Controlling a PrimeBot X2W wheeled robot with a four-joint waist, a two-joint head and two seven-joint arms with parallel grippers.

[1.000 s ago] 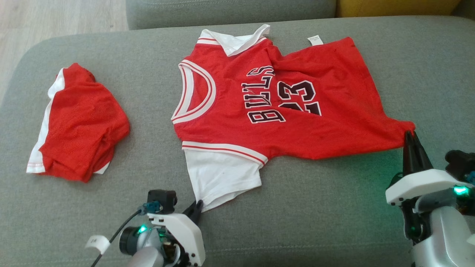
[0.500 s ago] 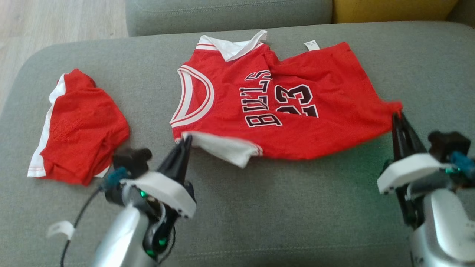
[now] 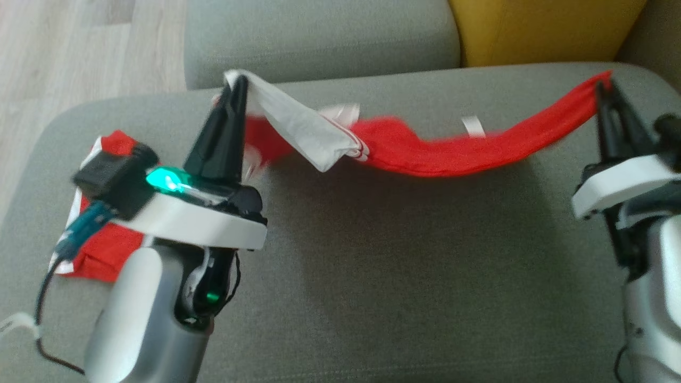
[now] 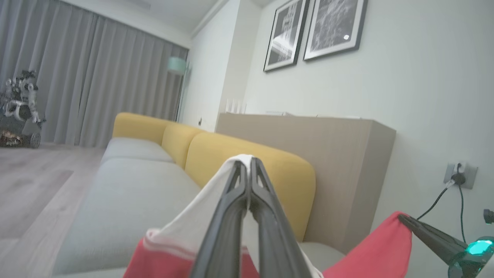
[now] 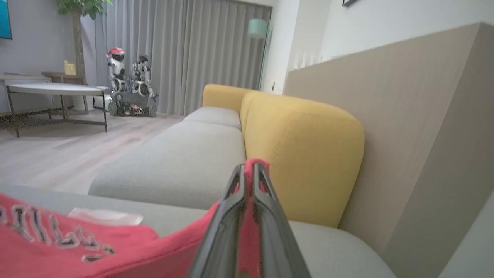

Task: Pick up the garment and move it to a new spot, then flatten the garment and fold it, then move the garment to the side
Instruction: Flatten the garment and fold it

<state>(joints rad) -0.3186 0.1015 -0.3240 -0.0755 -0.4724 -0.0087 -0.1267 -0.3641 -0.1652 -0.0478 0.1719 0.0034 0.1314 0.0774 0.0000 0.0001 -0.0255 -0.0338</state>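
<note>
Both of your arms have come up since a second ago, so the jersey (image 3: 425, 151) no longer lies flat. It hangs as a sagging, blurry band between them over the grey sofa seat (image 3: 399, 276). Your left gripper (image 3: 238, 84) is pinched tight on the white sleeve corner. Your right gripper (image 3: 604, 89) is clamped on a red corner of the jersey at the far right. The other red garment (image 3: 98, 255) sits on the seat near its left end, partly hidden behind your left wrist.
</note>
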